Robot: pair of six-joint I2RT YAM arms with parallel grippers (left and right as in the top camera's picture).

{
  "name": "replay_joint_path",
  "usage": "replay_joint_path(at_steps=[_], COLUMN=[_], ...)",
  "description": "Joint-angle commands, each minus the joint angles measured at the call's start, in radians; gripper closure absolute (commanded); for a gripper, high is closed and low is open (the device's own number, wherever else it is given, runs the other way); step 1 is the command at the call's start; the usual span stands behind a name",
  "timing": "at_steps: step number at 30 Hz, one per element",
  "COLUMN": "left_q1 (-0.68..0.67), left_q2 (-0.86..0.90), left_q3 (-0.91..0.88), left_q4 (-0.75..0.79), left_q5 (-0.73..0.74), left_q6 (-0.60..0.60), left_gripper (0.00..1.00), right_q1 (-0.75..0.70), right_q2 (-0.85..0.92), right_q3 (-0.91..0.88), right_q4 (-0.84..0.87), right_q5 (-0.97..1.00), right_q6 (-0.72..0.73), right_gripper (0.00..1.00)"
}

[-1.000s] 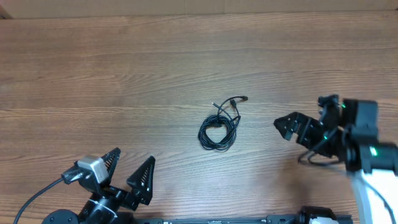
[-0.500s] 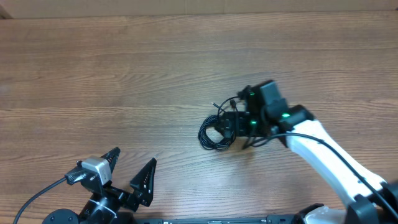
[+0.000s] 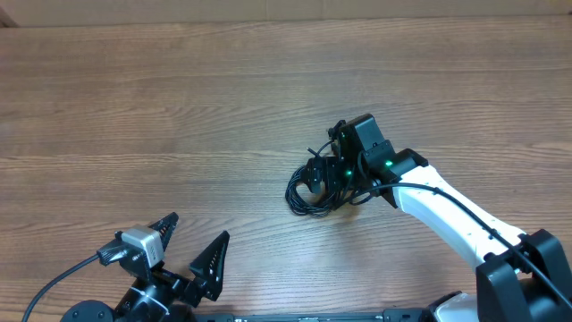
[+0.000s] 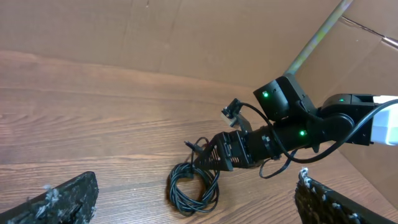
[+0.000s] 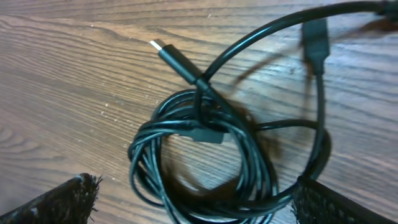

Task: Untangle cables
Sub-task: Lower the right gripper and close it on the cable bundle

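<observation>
We see the right gripper (image 3: 323, 179) covering the right side of the cables (image 3: 304, 195), a small black coil at centre frame on the wooden table (image 3: 179, 107). Its wrist view cuts the coil off at the bottom edge. One silver plug tip (image 5: 163, 51) shows at the upper left. The white right arm reaches in from the lower right, with its jaws apart over the coil and gripping nothing. We find the left gripper (image 3: 189, 241) at the lower left with its jaws spread wide and empty, its arm cut off by the frame edge.
</observation>
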Motion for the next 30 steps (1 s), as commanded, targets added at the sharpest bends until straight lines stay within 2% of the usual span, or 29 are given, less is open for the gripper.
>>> replay_joint_path(at_steps=[1,11,22,24,26,30], left_q1=[0.005,0.005,0.005,0.005,0.005,0.005], left_q2=[0.003,0.003,0.003,0.003,0.003,0.003], left_q3=[-0.002,-0.002,-0.002,-0.002,-0.002,-0.002], left_q4=[0.000,0.000,0.000,0.001,0.001,0.001], left_q5=[0.021,0.021,0.022,0.022,0.022,0.022], left_q6=[0.019,0.019,0.018,0.014,0.014,0.014], left_gripper=[0.01,0.00,0.00,0.01,0.00,0.00], right_q1=[-0.003,-0.003,-0.002,-0.002,-0.002,-0.002], right_q2=[-0.001,-0.001,0.002,0.007,0.014,0.050], right_q3=[0.002,0.002,-0.006,-0.006,-0.006,-0.007], right_q4=[0.007,-0.128,-0.068,-0.065,-0.060,-0.035], right_q5=[0.049,0.090,0.143,0.143,0.151,0.154], right_q6=[-0.027,0.000,0.230,0.250,0.256,0.256], right_gripper=[0.00,0.00,0.00,0.03,0.10,0.12])
